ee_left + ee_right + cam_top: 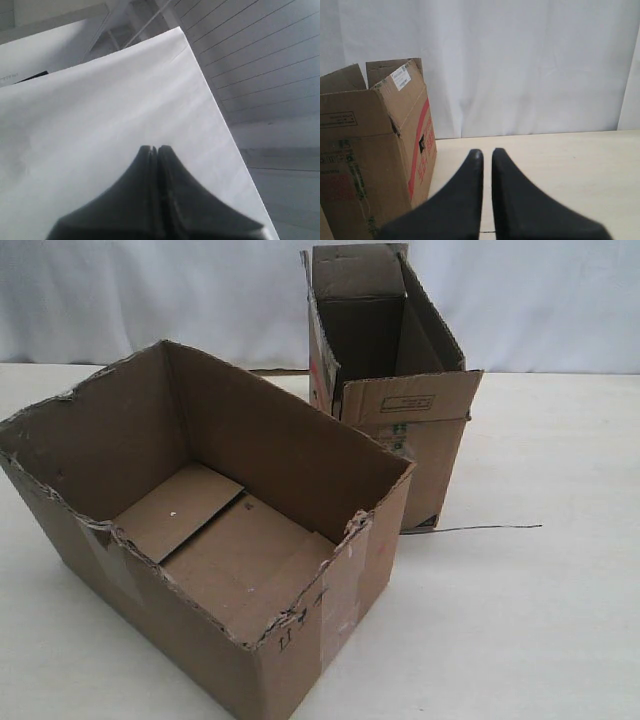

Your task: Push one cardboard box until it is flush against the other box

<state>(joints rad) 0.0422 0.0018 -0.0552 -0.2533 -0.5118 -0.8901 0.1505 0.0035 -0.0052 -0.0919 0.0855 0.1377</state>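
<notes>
The cardboard box, wide and low with ragged torn top edges, stands open at the front left of the table, with black marks near its front corner. Behind and to its right stands the other box, tall and narrow with upright flaps. The two stand at an angle, and whether they touch is hidden. Neither gripper shows in the exterior view. My right gripper hovers low over the table beside the other box, slightly open with nothing in the narrow gap. My left gripper is shut and empty held high and tilted up toward the white curtain.
A thin dark wire lies on the table to the right of the tall carton. A pale curtain hangs behind the table. In the left wrist view the curtain's edge runs near the gripper, with the room's wall and ceiling beyond it.
</notes>
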